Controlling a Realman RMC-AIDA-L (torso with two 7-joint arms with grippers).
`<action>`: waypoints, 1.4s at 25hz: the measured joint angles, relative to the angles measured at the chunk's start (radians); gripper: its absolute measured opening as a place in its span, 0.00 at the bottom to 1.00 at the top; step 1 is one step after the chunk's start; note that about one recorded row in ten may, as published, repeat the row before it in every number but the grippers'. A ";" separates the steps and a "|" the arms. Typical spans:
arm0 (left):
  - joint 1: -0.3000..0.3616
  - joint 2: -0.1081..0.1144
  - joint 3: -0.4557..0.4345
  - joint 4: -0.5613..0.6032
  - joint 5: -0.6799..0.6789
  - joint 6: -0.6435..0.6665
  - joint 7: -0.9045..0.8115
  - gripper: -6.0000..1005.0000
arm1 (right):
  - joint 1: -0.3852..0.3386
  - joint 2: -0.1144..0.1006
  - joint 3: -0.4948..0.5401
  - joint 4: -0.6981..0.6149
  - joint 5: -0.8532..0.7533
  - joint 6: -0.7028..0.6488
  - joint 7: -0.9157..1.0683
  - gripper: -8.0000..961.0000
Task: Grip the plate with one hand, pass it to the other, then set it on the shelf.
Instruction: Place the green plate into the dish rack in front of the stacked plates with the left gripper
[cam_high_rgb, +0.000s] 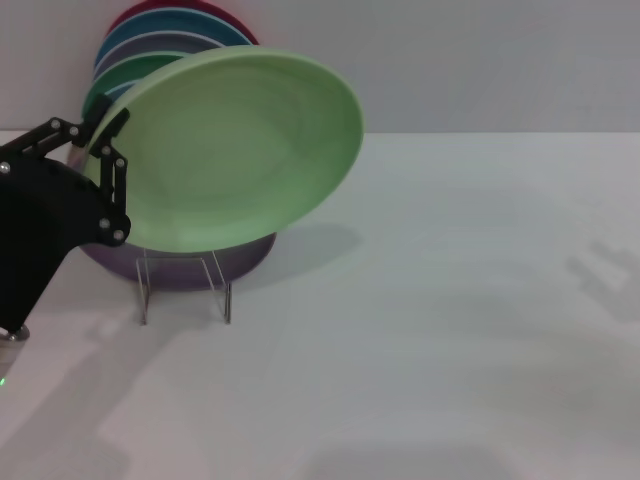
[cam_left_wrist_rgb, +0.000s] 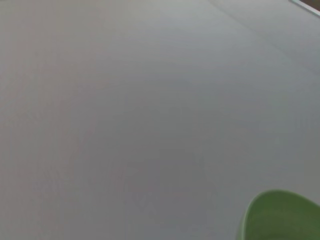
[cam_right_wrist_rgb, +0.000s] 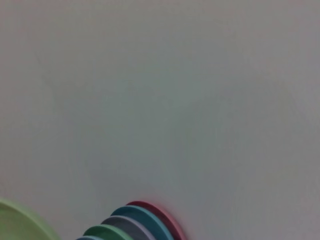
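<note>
Head view: left pincer (cam_high_rgb: 108, 140) at the left edge, black linkage fingers (cam_high_rgb: 118, 185) closed on the left rim of the plate (cam_high_rgb: 235, 150), one finger over the upper rim, the other against the lower face. Plate held tilted, hollow side toward the camera, lifted clear of the table (cam_high_rgb: 450, 330) and extending right of the pincer. Directly behind and below it, the shelf (cam_high_rgb: 185, 280) standing on the table with its thin metal legs showing under the plate's lower edge. Lilac plate (cam_high_rgb: 240, 258) leaning in the shelf, only its lower rim visible beneath the mint plate. Further plates stacked upright behind, at upper left: dark green (cam_high_rgb: 130, 72), grey-lilac (cam_high_rgb: 160, 42), blue (cam_high_rgb: 170, 22), red (cam_high_rgb: 185, 6), each peeking out as an arc. Right pincer out of sight here. Left wrist view: mostly bare pale wall, with one curved green edge of the plate (cam_left_wrist_rgb: 280, 217) entering at a corner; own fingers not shown. Right wrist view: pale surface again, a sliver of the plate (cam_right_wrist_rgb: 20, 222) in one corner, and beside it the coloured arcs of the stacked plates (cam_right_wrist_rgb: 137, 222), red outermost; nothing of the right pincer itself, so cannot tell its state.
</note>
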 joint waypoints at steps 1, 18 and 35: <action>-0.003 0.003 0.000 0.001 0.000 0.000 0.001 0.06 | 0.000 0.000 0.000 0.000 0.000 0.000 0.000 0.61; -0.066 0.047 -0.064 0.073 0.000 -0.086 -0.004 0.06 | 0.006 -0.002 -0.029 -0.013 -0.002 0.024 -0.014 0.61; -0.081 0.108 0.008 0.097 0.000 -0.091 -0.065 0.06 | 0.011 -0.002 -0.054 -0.013 -0.003 0.044 -0.023 0.62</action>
